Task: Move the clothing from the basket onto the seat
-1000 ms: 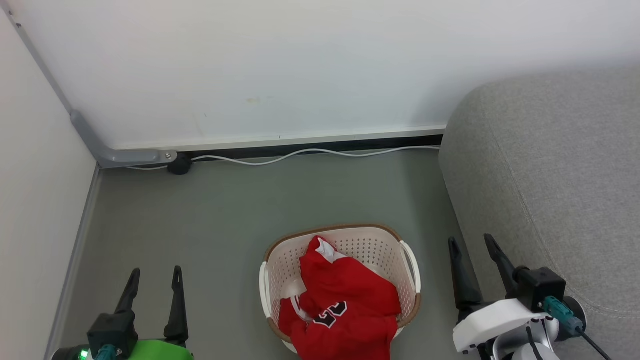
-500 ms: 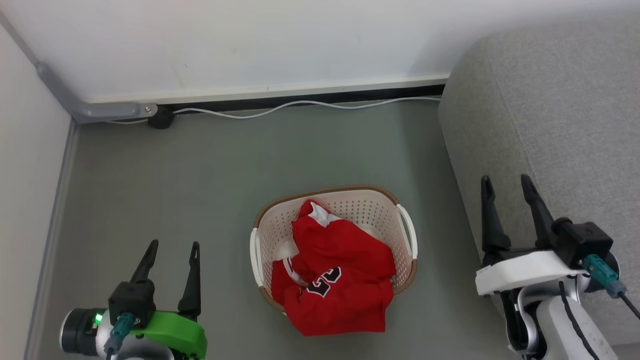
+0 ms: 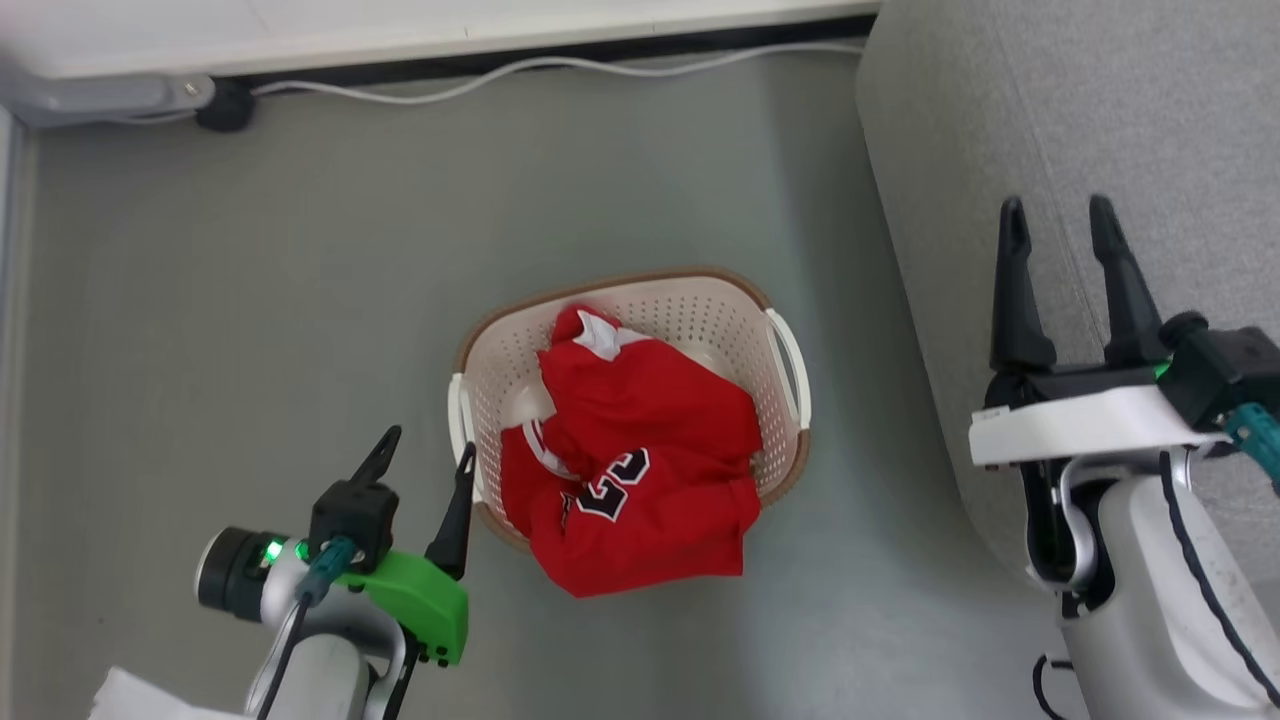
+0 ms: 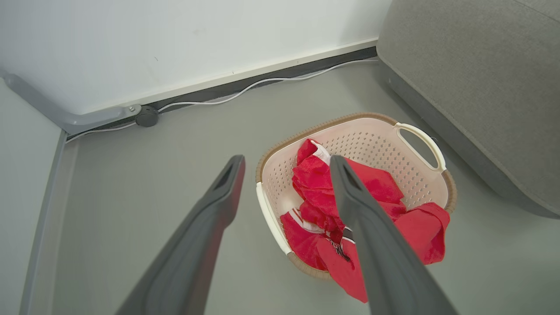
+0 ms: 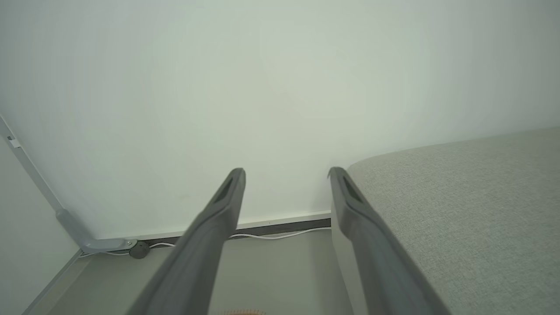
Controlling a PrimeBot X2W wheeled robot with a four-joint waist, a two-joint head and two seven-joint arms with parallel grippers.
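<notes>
Left gripper (image 3: 430, 441): jaws apart, empty, just beside the basket (image 3: 690, 305). Right gripper (image 3: 1056, 204): jaws apart, empty, at the seat (image 3: 1100, 90) edge. Clothing (image 3: 640, 480) lies in the basket, spilling over its near rim. The right wrist view shows the wall (image 5: 280, 87) rising behind the seat.

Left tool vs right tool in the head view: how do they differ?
Mount: left tool sits on a green bracket, right tool on a white one.
Place: left tool is beside the basket, at its left rim; right tool is at the edge of the seat, apart from the basket.
Pose: left tool leans toward the basket; right tool points straight up the view.
Shared: both open, both empty.
</notes>
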